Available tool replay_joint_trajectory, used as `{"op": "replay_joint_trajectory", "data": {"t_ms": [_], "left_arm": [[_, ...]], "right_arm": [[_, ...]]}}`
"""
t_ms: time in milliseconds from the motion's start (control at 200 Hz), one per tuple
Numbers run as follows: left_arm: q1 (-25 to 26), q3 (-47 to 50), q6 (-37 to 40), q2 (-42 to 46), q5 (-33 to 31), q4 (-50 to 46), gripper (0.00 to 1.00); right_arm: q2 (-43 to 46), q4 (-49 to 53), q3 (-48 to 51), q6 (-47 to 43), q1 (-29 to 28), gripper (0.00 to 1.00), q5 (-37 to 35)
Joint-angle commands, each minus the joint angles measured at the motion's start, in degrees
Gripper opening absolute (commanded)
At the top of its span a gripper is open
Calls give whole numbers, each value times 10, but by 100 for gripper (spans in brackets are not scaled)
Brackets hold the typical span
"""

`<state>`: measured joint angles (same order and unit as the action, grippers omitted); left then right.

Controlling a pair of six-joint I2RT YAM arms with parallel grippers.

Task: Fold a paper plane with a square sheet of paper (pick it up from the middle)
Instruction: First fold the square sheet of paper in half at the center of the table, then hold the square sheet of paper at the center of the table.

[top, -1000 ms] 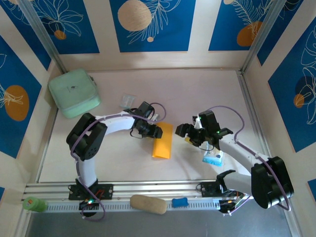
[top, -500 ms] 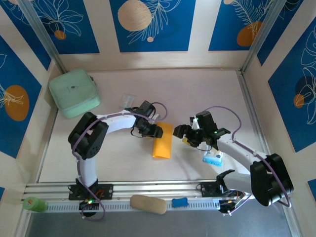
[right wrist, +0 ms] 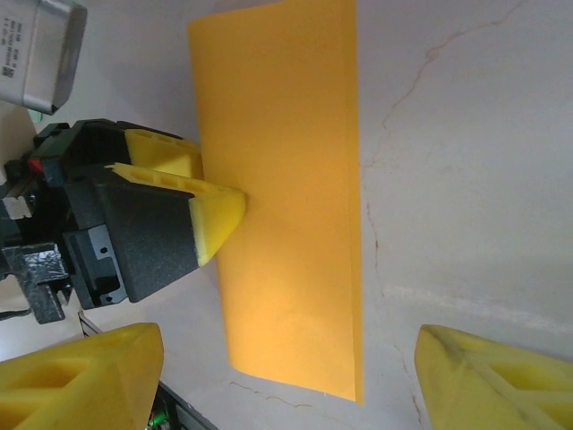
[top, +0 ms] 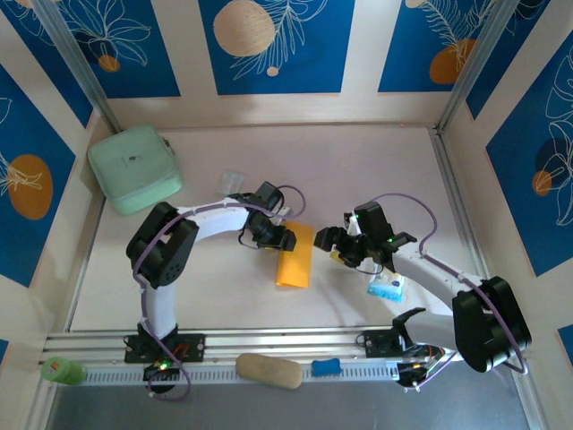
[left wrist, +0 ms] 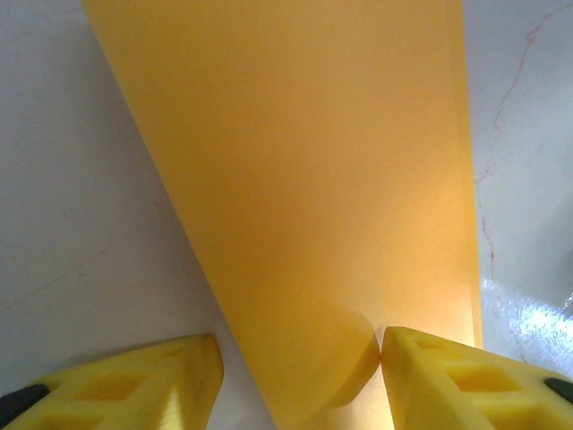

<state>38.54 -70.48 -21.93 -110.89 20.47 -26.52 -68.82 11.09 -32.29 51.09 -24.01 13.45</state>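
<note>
Top external view: folded paper mid-table, both claws spread and holding nothing.
One square sheet of paper (top: 295, 255), already creased to a narrow tapered strip, lies flat at frame centre. The left gripper (top: 285, 240) straddles its upper left edge, fingers apart; the right gripper (top: 329, 244) hovers just right of it, fingers wide. The step looks like a further fold. Next probably calls for one claw pinning the strip while the other lifts an edge over. Counted: one sheet, two grippers, one mint-green pouch (top: 134, 168), one blue-and-white packet (top: 387, 287).

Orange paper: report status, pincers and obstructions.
Left pincer open, at the folded orange paper's left edge. Right pincer open, just right of it. Paper lies flat, unlifted. Blue-and-white packet clear of it.
</note>
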Motion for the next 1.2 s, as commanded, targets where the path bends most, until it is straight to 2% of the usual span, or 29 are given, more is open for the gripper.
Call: {"op": "replay_joint_trajectory", "data": {"t_ms": [0,355,1075,1195], "left_arm": [[1,-5,15,-39,-46,5,55],[8,-33,29,-55,-83,-21,56],[10,-48,29,-71,-87,-14,58],[10,-46,28,-72,-80,-9,58]], "right_arm": [[0,1,9,7,-4,74,-3],[-15,23,-19,-14,2,74,-5],[-16,27,-15,-18,13,74,-6],[-15,19,-9,-15,13,70,0]]}}
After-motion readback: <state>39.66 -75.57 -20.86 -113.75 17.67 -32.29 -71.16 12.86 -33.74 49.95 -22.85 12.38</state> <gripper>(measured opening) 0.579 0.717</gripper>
